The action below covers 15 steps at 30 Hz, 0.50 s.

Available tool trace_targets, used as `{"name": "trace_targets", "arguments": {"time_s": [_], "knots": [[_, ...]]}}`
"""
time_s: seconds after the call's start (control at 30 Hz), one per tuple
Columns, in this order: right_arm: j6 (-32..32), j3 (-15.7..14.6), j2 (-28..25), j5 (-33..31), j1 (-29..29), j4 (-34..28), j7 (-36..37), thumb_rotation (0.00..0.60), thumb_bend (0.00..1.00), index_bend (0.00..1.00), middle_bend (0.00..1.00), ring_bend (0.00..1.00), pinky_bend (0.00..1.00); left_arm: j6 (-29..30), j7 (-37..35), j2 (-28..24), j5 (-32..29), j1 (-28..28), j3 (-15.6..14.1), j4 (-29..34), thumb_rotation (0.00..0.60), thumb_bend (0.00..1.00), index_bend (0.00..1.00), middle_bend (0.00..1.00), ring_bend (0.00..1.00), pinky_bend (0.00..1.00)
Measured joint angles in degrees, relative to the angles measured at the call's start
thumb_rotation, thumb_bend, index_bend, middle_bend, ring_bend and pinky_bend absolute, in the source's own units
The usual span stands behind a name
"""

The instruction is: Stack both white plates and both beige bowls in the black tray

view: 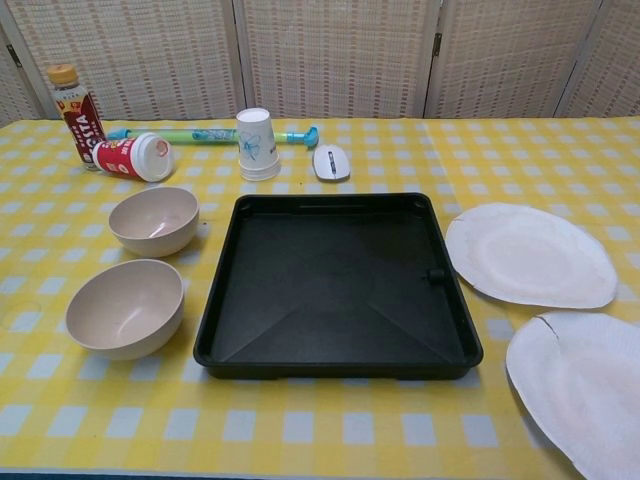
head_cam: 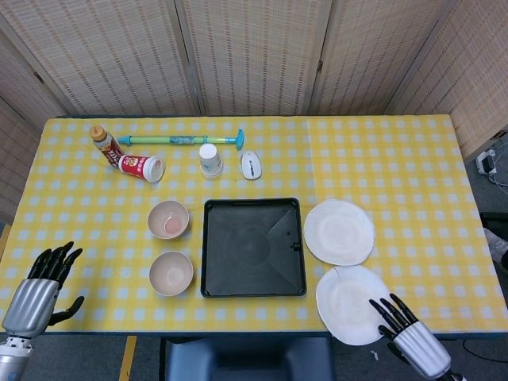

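On the yellow checked table, largest first:

Black tray — centre, nothing in it.

White plates, two — both right of the tray. Far plate lies just beside the tray's right edge; near plate sits at the table's near edge, its rim cracked on the far-left side.

My left hand — near left corner of the table, well apart from the bowls. Fingers spread wide, holding and touching nothing.

My right hand — off the near edge, right of centre. Fingers spread wide and holding nothing; the fingertips overlap the near plate's near-right rim in the head view, though I cannot tell whether they touch it. Neither hand shows in the chest view.

Beige bowls, two — left of the tray, upright. Far bowl and near bowl stand one behind the other, apart.

Far row: green and blue pump, red canister on its side, brown bottle, paper cup, white mouse.
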<state>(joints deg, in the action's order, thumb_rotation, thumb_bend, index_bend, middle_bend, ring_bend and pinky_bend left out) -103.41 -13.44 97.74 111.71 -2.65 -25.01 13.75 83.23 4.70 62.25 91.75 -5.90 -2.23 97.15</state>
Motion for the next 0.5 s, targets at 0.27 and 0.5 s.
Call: {"name": "trace_targets", "arguments": {"time_s": [0.27, 0.5], "knots": [[0.91, -0.95, 1.53, -0.37, 0.65, 1.91, 1.65, 0.6, 0.27, 0.55, 0.11, 0.1, 0.0, 0.27, -0.63, -0.2, 0.57, 0.09, -0.16, -0.05, 0.6, 0.35, 0.0, 0.02, 0.0, 0.0], [0.08, -0.71, 2.36, -1.3, 1.32, 2.77, 2.74, 0.6, 0.28, 0.57, 0.12, 0.11, 0.01, 1.61, -0.57, -0.38, 0.9, 0.63, -0.03, -0.1, 0.6, 0.35, 0.0, 0.02, 0.0, 0.0]]}}
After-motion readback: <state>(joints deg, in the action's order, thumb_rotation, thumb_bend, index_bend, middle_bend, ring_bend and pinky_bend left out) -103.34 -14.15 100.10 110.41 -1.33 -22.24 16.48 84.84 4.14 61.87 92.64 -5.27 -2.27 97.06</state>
